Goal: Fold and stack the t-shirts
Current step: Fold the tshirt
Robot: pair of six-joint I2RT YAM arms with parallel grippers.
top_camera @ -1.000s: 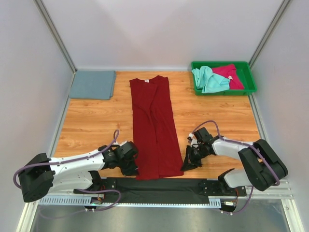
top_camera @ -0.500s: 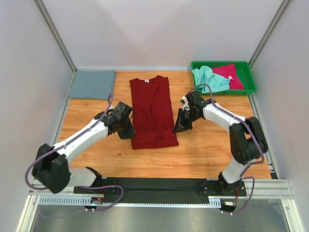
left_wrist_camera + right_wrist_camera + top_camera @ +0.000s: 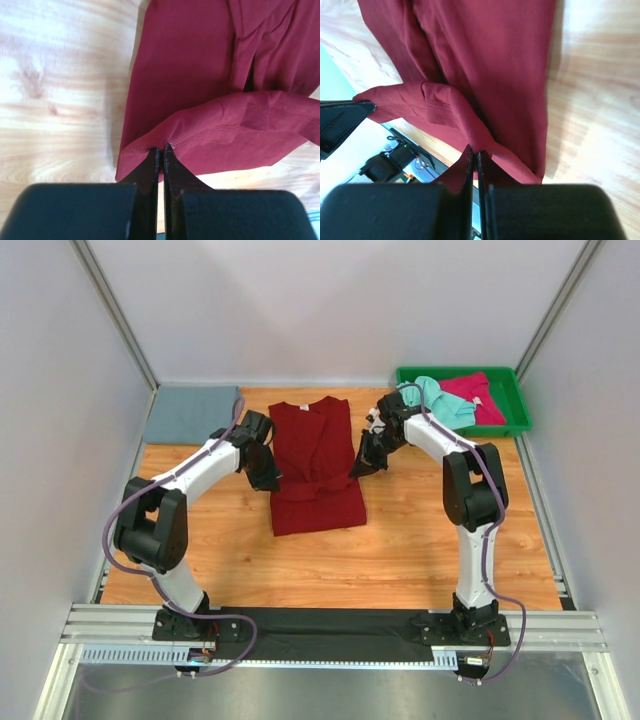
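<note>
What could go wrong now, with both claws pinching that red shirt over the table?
1. The left gripper and right gripper each pinch just a thin bit of the hem of the dark red t-shirt; if either slips, the fold would probably land crooked.
2. The right arm passes close by the green tray, so it might snag the mint t-shirt spilling over its rim.

free: table near side | blocked: tray far-right, grey-blue t-shirt far-left
</note>
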